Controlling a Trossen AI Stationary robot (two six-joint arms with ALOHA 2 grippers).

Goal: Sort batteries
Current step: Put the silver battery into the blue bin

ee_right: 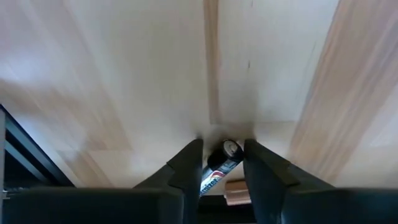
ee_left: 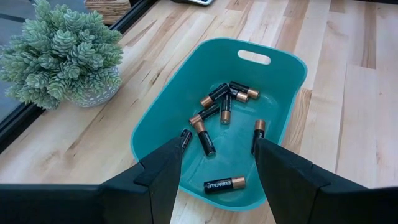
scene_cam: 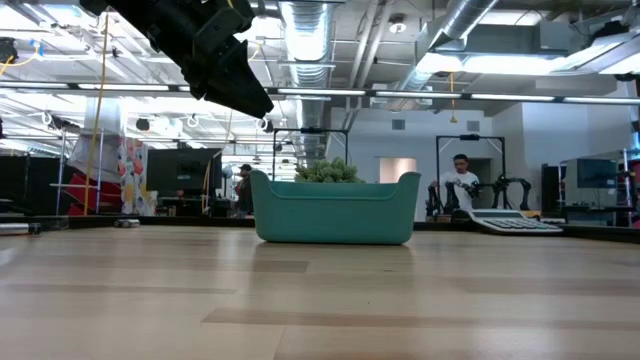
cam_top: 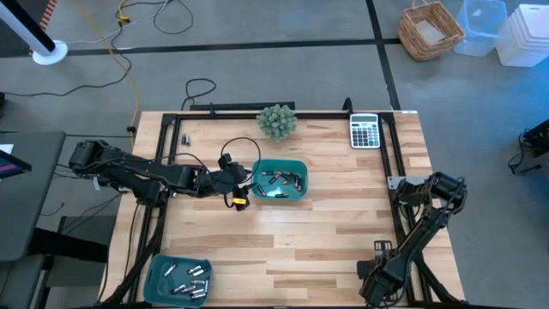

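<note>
Smooth teal plastic tray (cam_top: 279,182) w/ a handle slot sits mid light-wood table (cam_top: 326,232), black cylindrical batteries (ee_left: 217,106) w/ copper ends loose inside. Left gripper (ee_left: 217,168) hovers over its near rim, fingers apart, empty. Right gripper (ee_right: 222,163) by the table's right edge, fingers close around a black battery (ee_right: 219,163). 2nd tray (cam_top: 177,279) front-left has silvery cells.

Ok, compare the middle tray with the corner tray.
The middle tray holds dark, copper-tipped batteries; the corner tray holds silvery cells. The left gripper hovers, jaws open, at the middle tray's edge; no gripper is near the corner tray. Both are teal.
</note>
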